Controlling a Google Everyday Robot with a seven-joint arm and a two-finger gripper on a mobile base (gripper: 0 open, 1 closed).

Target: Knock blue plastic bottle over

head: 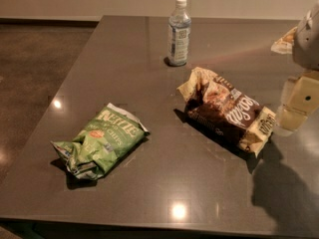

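Observation:
The blue plastic bottle [179, 32] stands upright at the far middle of the dark table [149, 183]. It is clear and bluish, with a white cap and a white-and-blue label. My gripper [298, 106] is at the right edge of the view, raised over the table beside the brown snack bag, well to the right of and nearer than the bottle. It holds nothing that I can see.
A brown snack bag [227, 108] lies just left of the gripper, nearer than the bottle. A green Kettle chips bag [99, 141] lies at the front left. A pale gripper finger shows at the far right. The floor drops off left of the table.

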